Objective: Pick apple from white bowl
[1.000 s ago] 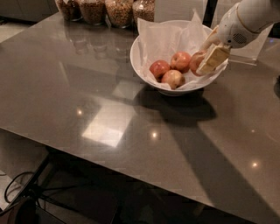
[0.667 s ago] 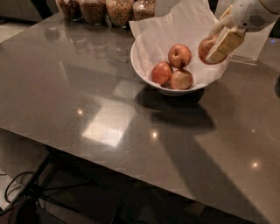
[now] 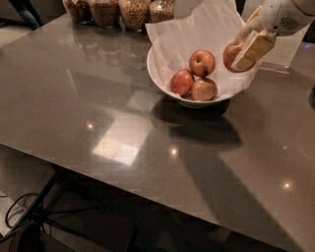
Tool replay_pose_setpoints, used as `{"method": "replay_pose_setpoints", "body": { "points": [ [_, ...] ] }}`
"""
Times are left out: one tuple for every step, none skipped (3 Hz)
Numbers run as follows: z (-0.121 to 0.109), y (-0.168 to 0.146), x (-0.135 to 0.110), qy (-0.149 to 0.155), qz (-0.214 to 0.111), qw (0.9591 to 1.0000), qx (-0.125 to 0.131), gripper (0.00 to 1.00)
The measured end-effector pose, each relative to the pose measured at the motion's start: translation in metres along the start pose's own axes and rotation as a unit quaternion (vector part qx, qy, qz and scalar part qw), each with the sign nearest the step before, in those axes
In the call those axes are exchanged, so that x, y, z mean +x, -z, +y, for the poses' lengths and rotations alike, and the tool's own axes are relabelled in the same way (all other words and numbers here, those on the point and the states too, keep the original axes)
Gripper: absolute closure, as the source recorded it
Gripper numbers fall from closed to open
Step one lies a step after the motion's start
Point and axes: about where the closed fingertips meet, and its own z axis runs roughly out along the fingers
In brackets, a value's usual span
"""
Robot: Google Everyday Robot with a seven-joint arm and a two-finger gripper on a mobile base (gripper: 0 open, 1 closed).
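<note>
The white bowl (image 3: 167, 81) stands on the dark table at the upper middle, lined with crumpled white paper (image 3: 189, 29). Three red apples lie in it: one at the back (image 3: 202, 62), one at the front left (image 3: 181, 81), one at the front right (image 3: 204, 89). My gripper (image 3: 242, 50) is at the bowl's right rim, shut on a fourth red apple (image 3: 230, 55) and holding it above the rim. A tan finger (image 3: 252, 49) covers the apple's right side.
Several glass jars of grains (image 3: 120, 11) stand at the table's back edge, left of the bowl. The glossy dark table (image 3: 113, 123) reaches toward me; its front edge runs diagonally, with cables and floor (image 3: 29, 216) below. A clear stand (image 3: 285, 54) is behind the gripper.
The gripper was down in the bowl among the apples. It has risen up and to the right with one apple in its hold; three apples stay in the bowl.
</note>
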Motion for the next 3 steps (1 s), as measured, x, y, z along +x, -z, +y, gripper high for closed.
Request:
{"method": "replay_pose_setpoints", "body": {
  "points": [
    [0.0, 0.0, 0.0, 0.0, 0.0, 1.0, 0.0, 0.75],
    [0.0, -0.0001, 0.0, 0.0, 0.0, 1.0, 0.0, 0.57],
    [0.0, -0.0001, 0.0, 0.0, 0.0, 1.0, 0.0, 0.61]
  ]
}}
